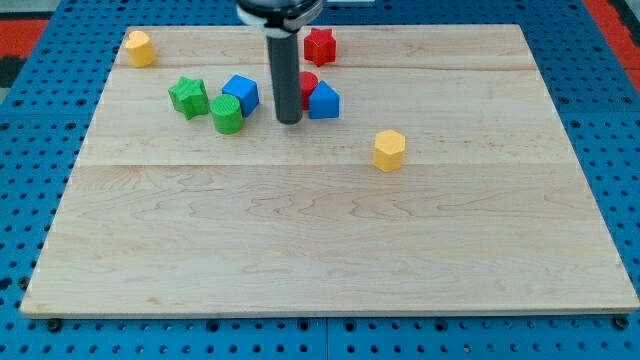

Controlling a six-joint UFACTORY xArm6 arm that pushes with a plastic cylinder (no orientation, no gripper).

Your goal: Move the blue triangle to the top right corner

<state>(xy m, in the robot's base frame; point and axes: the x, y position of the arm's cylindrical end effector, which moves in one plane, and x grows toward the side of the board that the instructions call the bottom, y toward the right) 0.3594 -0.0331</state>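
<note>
The blue triangle point(324, 101) lies on the wooden board point(330, 250) in its upper middle. A red block point(308, 84) touches its upper left side, partly hidden by the rod. My tip point(289, 121) rests on the board just left of the blue triangle, close to it or touching it. The board's top right corner point(515, 40) is far off to the view's right.
A red star-like block point(319, 45) sits near the top edge. A blue cube point(240, 93), a green cylinder point(227, 114) and a green star point(189, 96) cluster left of the tip. Yellow blocks lie at the top left point(140, 48) and right of centre point(389, 150).
</note>
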